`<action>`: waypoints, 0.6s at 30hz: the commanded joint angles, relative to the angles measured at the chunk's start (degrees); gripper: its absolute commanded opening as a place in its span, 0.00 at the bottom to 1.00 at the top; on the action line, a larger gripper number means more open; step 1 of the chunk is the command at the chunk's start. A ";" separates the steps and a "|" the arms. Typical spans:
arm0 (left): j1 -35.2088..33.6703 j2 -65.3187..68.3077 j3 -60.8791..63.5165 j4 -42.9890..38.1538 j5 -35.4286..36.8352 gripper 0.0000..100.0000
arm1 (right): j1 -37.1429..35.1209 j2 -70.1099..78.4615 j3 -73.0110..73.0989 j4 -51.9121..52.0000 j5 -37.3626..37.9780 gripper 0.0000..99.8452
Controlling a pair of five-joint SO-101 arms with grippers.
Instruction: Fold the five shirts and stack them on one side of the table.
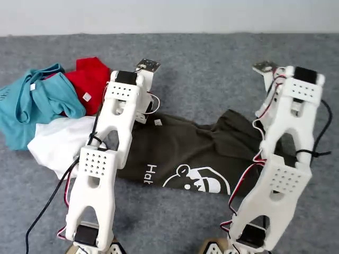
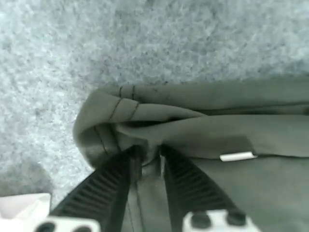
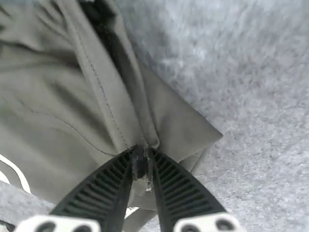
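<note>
A dark olive shirt [image 1: 196,153] with a white print lies spread across the middle of the grey table. My left gripper [image 2: 147,155] is shut on a fold of the olive shirt [image 2: 203,140] near its stitched hem, at the shirt's left end in the high view. My right gripper [image 3: 143,159] is shut on a pinched edge of the olive shirt [image 3: 72,106] beside a corner, at the shirt's right end. A teal shirt [image 1: 37,100], a red shirt [image 1: 92,79] and a white shirt [image 1: 61,140] lie heaped at the left.
The grey felt table [image 1: 212,69] stretches bare behind the olive shirt. Both white arms [image 1: 111,137] [image 1: 286,159] rise from bases at the front edge. A white label [image 2: 237,156] shows on the olive cloth.
</note>
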 commanded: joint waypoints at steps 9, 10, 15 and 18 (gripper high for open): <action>-0.44 0.18 0.57 -0.26 0.18 0.08 | 1.19 -5.05 16.62 -6.20 6.95 0.01; -0.44 0.18 0.57 -0.26 0.18 0.08 | 1.19 -5.41 17.93 -6.90 6.95 0.01; -0.53 0.18 0.57 -0.35 0.18 0.08 | 1.19 -9.10 23.82 -10.33 5.80 0.01; -0.53 0.18 0.57 -0.35 0.18 0.08 | 1.19 -12.79 27.16 -11.30 3.43 0.02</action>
